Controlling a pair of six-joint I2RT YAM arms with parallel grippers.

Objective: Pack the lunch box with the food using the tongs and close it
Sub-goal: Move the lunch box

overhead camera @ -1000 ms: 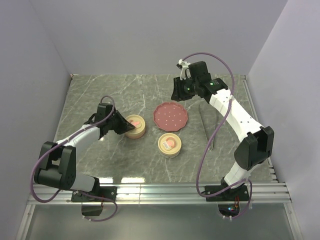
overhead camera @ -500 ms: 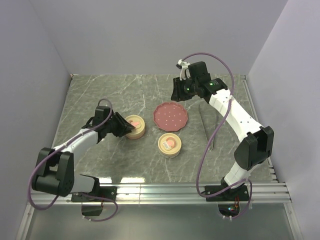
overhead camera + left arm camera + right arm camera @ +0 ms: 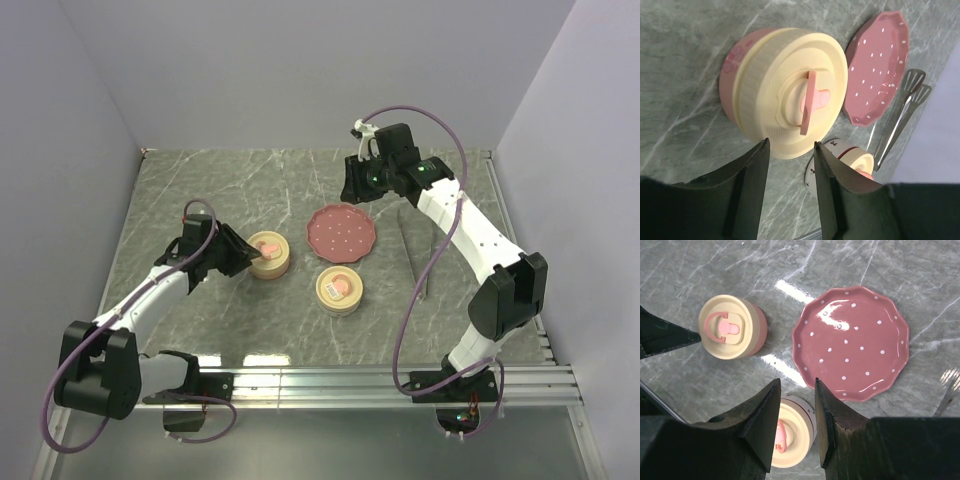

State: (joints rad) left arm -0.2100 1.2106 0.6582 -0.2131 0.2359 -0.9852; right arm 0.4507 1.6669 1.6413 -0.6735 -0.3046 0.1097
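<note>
No readable text, brand, number or sign in any view, only a small white label on the front container's lid. Left lid — plain ribbed cream, pink handle, no lettering. Plate (image 3: 852, 342) — white dots only, a pattern, no characters. Surface (image 3: 200, 190) unmarked.

The yellow lid (image 3: 790, 100) hides what is under it. From the right wrist, the tongs (image 3: 949, 395) are cut off at 4 o'clock; fingers (image 3: 762, 425) half hide another box (image 3: 797, 435) at 6 o'clock.

Tongs (image 3: 413, 255) lie right of the plate (image 3: 341, 232), one container (image 3: 269, 254) left, another container (image 3: 339, 289) before it.
</note>
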